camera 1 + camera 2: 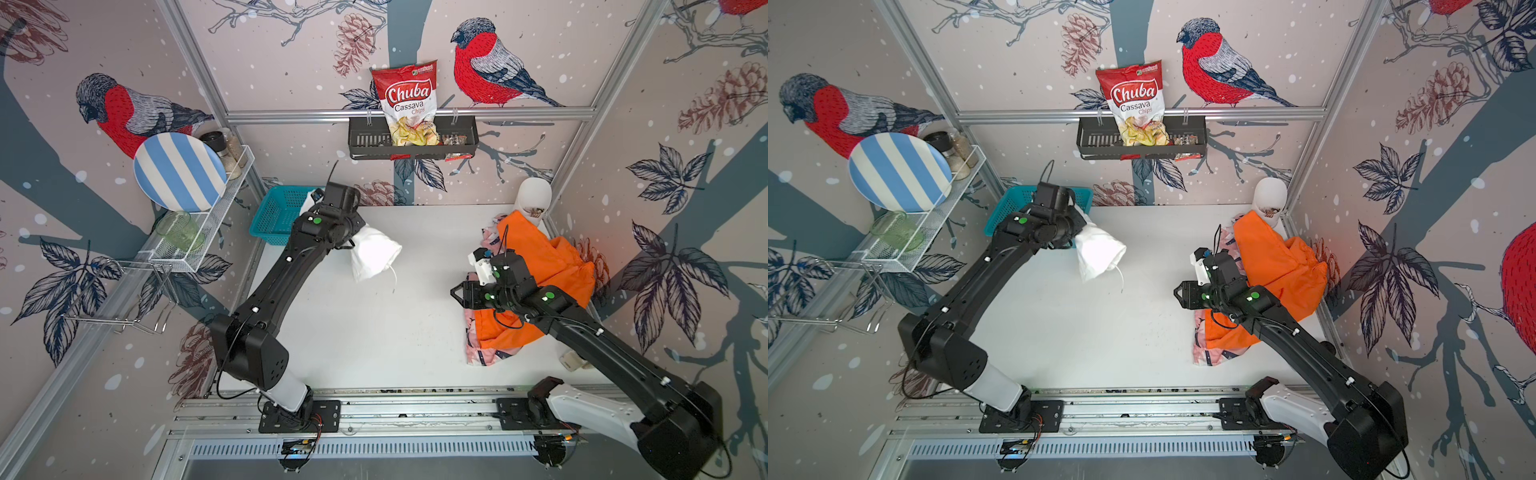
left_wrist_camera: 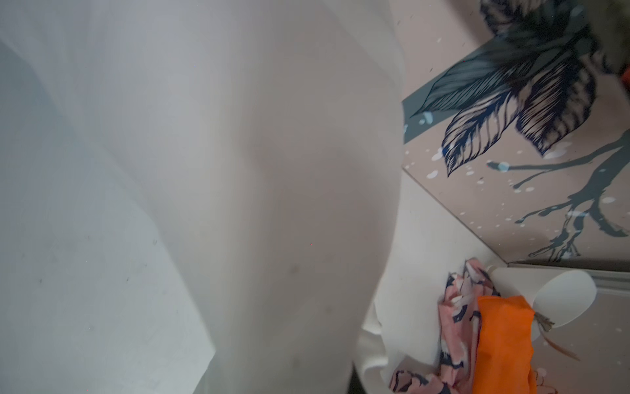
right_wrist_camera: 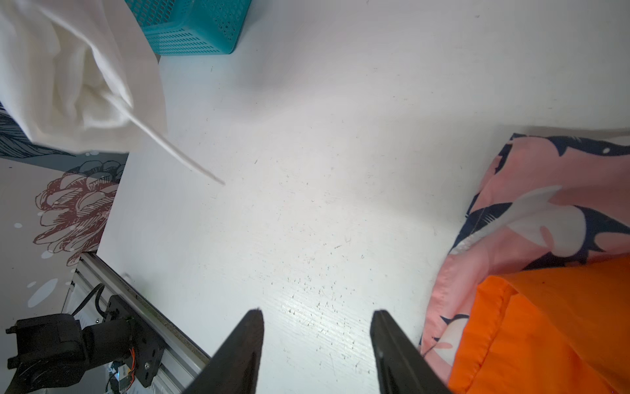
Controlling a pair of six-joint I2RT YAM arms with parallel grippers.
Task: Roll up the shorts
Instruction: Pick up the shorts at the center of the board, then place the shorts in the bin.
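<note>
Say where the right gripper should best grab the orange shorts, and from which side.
Probably the stitched hem of the orange shorts, coming in from the bare table side. That edge lies on top of the pink shorts, free and facing the open right gripper; the rest is bunched up.

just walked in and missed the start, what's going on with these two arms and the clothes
The left gripper is shut on the white shorts, which hang bunched from it beside the teal basket, drawstring dangling. The right gripper is open and empty above the table, next to the orange shorts heaped on the pink patterned shorts. No pair is rolled yet.
</note>
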